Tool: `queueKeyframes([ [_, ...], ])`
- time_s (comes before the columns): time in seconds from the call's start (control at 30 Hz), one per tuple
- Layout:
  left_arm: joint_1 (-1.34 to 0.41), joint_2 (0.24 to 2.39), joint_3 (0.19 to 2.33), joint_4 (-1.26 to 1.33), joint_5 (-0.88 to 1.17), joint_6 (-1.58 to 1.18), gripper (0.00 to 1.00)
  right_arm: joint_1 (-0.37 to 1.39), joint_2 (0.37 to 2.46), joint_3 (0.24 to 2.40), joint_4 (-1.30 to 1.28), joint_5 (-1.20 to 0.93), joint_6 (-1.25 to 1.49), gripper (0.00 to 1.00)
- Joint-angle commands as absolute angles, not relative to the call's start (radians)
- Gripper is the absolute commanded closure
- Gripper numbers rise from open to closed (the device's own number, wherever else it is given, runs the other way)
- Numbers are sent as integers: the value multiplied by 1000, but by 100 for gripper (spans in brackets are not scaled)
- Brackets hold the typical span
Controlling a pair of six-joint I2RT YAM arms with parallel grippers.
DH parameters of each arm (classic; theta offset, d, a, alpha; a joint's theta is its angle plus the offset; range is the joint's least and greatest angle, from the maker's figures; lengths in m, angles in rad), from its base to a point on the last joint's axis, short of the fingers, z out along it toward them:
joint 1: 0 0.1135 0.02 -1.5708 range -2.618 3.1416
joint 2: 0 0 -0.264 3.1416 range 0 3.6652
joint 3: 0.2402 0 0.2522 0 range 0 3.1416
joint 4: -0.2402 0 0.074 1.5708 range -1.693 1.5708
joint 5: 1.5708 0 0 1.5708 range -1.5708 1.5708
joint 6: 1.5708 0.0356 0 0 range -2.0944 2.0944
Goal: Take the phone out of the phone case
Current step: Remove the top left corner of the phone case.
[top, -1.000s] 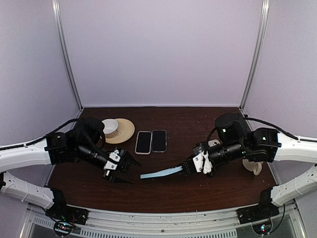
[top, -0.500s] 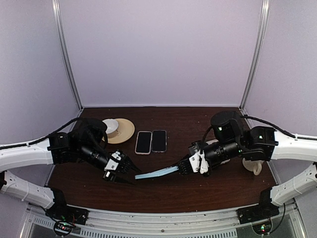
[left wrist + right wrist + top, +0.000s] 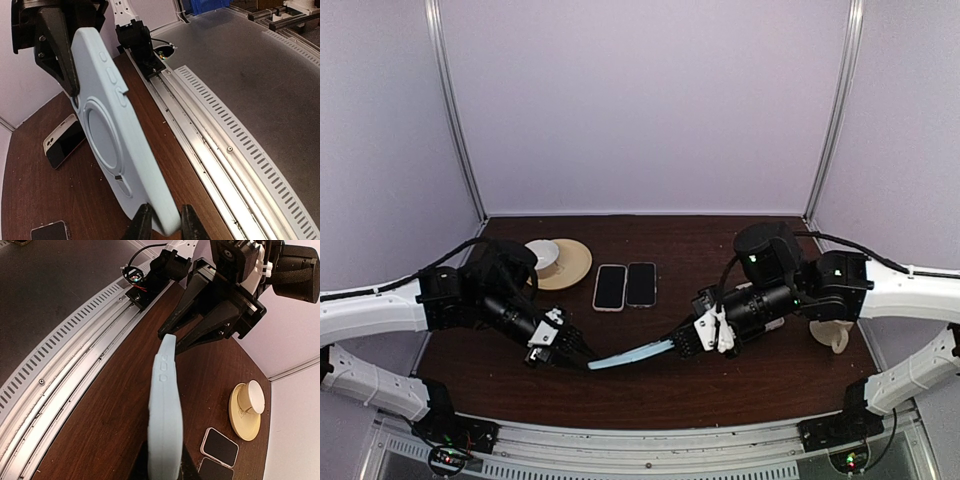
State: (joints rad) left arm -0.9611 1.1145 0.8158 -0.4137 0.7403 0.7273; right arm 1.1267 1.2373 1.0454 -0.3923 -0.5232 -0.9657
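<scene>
A light blue phone case (image 3: pixel 632 354) hangs between my two grippers, well above the table near its front edge, and it bows slightly. My right gripper (image 3: pixel 686 343) is shut on its right end. My left gripper (image 3: pixel 578 356) is shut on its left end. The left wrist view shows the case's back (image 3: pixel 112 125) with a ring and side buttons, its near corner between my fingertips (image 3: pixel 142 224). The right wrist view shows the case edge-on (image 3: pixel 164 410), running from my gripper (image 3: pixel 162 470) to the left gripper (image 3: pixel 170 337). I cannot see whether there is a phone inside it.
Two phones (image 3: pixel 610 287) (image 3: pixel 641 284) lie face up side by side at mid-table. A tan saucer with a white cup (image 3: pixel 558 262) stands at the back left. A pale object (image 3: pixel 831 335) sits at the right. The metal rail (image 3: pixel 650 440) borders the table's front edge.
My right arm has carried the case leftward. My left gripper, open and apart from it before, has closed on the case's free end.
</scene>
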Motion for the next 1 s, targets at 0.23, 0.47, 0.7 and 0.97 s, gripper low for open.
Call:
queueKeyframes([
  [0.23,-958,1139,866,-477,859,801,86,1202,1269,1149,-446,-679,-1048,100],
  [0.47,-958,1156,864,-512,927,852,87,1241,1296,1162,-433,-675,-1065,100],
  [0.7,-959,1159,870,-509,885,871,85,1258,1338,1196,-448,-688,-1081,100],
  [0.97,-957,1103,795,-281,568,824,77,1255,1333,1156,-426,-596,-1082,100],
])
